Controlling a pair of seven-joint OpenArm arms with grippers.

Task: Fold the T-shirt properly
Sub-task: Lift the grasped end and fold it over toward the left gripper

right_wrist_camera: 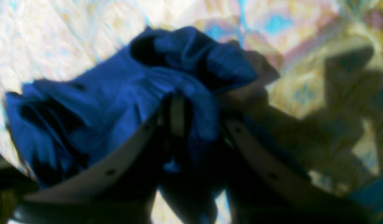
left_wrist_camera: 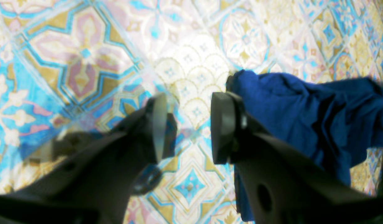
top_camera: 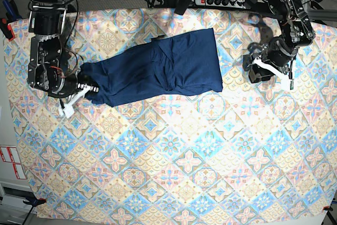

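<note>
T-shirt [top_camera: 158, 69] (one), two tools: right tool [right_wrist_camera: 191, 124], left tool [left_wrist_camera: 186, 127]

One T-shirt [top_camera: 158, 69], dark blue; one patterned tablecloth [top_camera: 174, 172]; two grippers, left gripper [top_camera: 261, 70] and right gripper [top_camera: 84, 89].

Both arms are black, jointed and boxy, trailing black cables. The left gripper [left_wrist_camera: 186, 126] has dark fingers [left_wrist_camera: 222, 124]; the right gripper [right_wrist_camera: 179, 121] has dark ones too.
</note>
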